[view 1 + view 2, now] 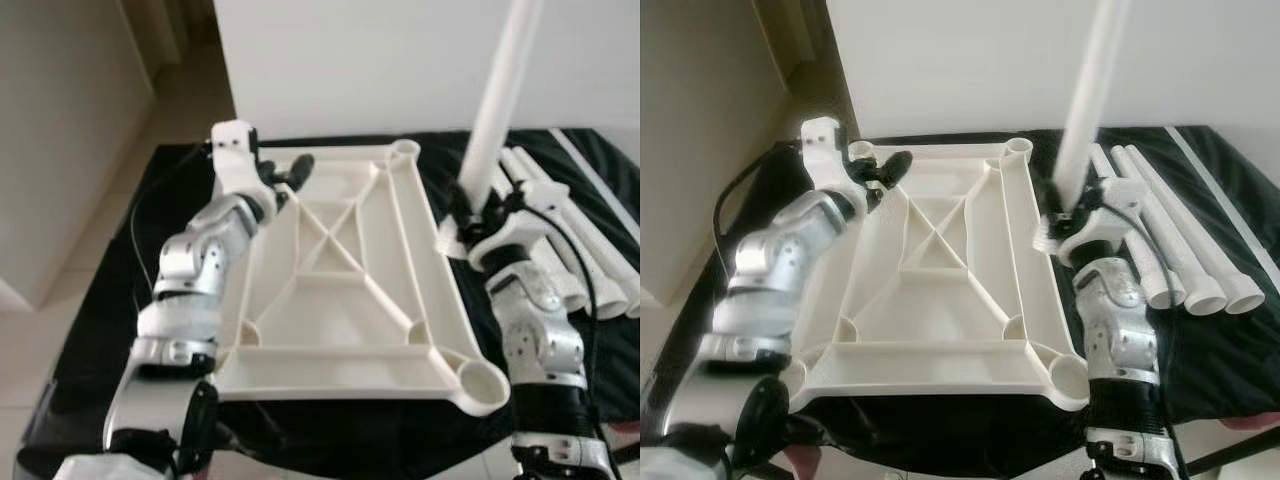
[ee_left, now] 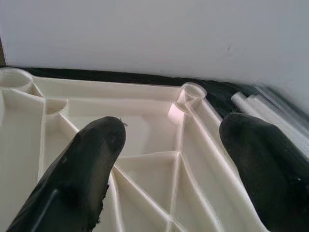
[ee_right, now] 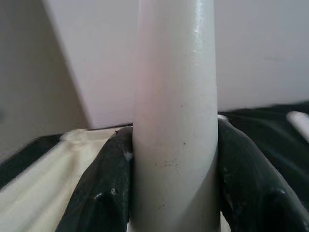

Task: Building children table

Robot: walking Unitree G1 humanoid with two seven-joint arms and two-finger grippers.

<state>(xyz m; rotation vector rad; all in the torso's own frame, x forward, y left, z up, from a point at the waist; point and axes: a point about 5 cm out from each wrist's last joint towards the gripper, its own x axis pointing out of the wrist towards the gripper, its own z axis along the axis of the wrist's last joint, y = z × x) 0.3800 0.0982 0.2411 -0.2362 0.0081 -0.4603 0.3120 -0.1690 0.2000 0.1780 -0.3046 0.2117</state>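
No leg is fitted yet: your right gripper [image 3: 174, 193] clamps one leg [image 1: 497, 110] upright just beside the inverted top [image 1: 340, 300], three legs [image 1: 1180, 240] lie beyond it, and your left gripper [image 2: 169, 159] hovers spread and empty above the top's far-left socket [image 1: 861, 150].

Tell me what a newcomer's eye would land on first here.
First, the big cream tabletop lying underside up on the black cloth, ribs and corner sockets showing. Next, the white table leg held upright by the right end effector beside the tabletop's right edge. Three more legs lie to the right, while the open left end effector hovers over the far left corner.
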